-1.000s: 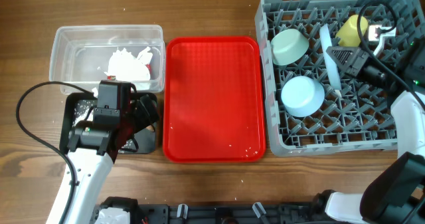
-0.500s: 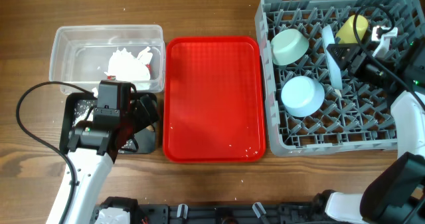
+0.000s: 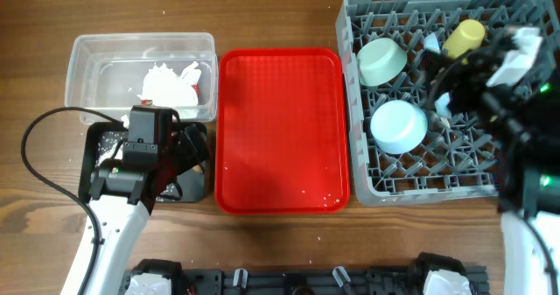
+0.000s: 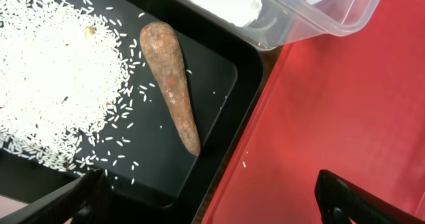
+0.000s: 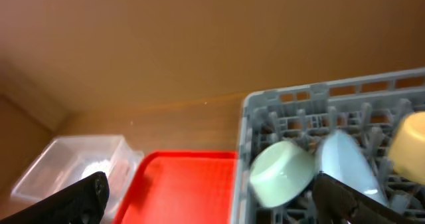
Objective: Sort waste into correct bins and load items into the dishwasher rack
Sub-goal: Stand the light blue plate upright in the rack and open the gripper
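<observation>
Two arms work at a wooden table [image 3: 280, 15]. The left jaws stand wide apart and hold nothing. Their dark fingers [image 4: 73, 199] show at the lower corners of the left wrist view, over the black tub [image 4: 166, 164] and the near edge of the flat red tray [image 4: 332, 104].

In the black tub lies a brown sausage-like food piece [image 4: 174, 84]. A spread of whitish rice grains [image 4: 53, 71] lies beside it, with loose grains scattered around it. The clear plastic tub [image 3: 87, 54] sits just behind the black one. It holds crumpled white tissue [image 3: 166, 85] and a bit of red-and-white wrapper [image 3: 200, 80] at its right side.

The red tray lies between the tubs and the grey dishwasher rack [image 3: 359, 183]. In the rack are:
- a pale green bowl [image 3: 382, 60] at the back left
- a small light blue bowl [image 3: 398, 125] in front of it
- a yellow cup [image 3: 464, 37] at the back
- a light blue plate [image 5: 342, 161] on edge between the green bowl and the cup

The right jaws are spread wide and empty, their fingers [image 5: 80, 199] at the lower corners of the blurred right wrist view. Seen from overhead, the right arm [image 3: 477, 67] hangs over the rack's right side and hides part of it.
</observation>
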Robot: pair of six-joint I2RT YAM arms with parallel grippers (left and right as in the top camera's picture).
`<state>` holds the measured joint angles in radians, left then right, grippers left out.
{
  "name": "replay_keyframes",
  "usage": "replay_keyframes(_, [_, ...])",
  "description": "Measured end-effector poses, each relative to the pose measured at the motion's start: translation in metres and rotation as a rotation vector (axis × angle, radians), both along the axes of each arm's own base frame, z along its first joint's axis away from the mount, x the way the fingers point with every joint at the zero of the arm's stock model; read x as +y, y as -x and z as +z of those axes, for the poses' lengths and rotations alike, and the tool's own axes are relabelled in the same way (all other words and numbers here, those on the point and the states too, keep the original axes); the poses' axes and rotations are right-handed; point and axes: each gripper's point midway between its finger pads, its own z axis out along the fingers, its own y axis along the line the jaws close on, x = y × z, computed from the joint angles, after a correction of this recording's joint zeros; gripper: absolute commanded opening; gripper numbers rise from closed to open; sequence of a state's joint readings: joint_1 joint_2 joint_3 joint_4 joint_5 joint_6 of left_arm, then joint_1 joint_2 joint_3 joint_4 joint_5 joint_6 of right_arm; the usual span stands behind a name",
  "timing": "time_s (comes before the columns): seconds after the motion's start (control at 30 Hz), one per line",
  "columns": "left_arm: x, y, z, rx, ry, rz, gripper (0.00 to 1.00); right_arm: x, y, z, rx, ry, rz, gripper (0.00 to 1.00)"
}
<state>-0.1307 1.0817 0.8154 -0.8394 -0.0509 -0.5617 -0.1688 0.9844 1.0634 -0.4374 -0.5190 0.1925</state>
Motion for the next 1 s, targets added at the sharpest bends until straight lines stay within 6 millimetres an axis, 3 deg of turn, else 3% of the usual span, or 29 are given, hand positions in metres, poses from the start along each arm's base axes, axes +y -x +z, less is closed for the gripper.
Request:
replay_keyframes(0.07, [0.000, 0.000, 0.000, 0.000, 0.000, 0.000, 1.00, 0.030, 0.015, -0.004, 0.026, 0.032, 0.058, 0.99])
replay_keyframes(0.1, [0.000, 0.000, 0.000, 0.000, 0.000, 0.000, 1.00, 0.033, 0.019, -0.012, 0.058, 0.051, 0.053, 1.00])
replay_keyframes(0.13, [0.000, 0.000, 0.000, 0.000, 0.000, 0.000, 1.00, 0.058, 0.029, -0.014, 0.065, 0.062, 0.126, 1.00])
replay_keyframes(0.3, [0.000, 0.000, 0.000, -0.002, 0.000, 0.000, 1.00, 0.109, 0.043, -0.050, 0.195, 0.128, 0.265, 1.00])
replay_keyframes(0.7, [0.000, 0.000, 0.000, -0.002, 0.000, 0.000, 1.00, 0.119, 0.012, -0.143, 0.483, 0.204, 0.263, 1.00])
replay_keyframes(0.9, [0.000, 0.000, 0.000, -0.002, 0.000, 0.000, 1.00, 0.121, 0.003, -0.206, 0.666, 0.240, 0.265, 1.00])
replay_keyframes(1.0, [0.000, 0.000, 0.000, -0.002, 0.000, 0.000, 1.00, 0.122, 0.001, -0.220, 0.701, 0.248, 0.269, 1.00])
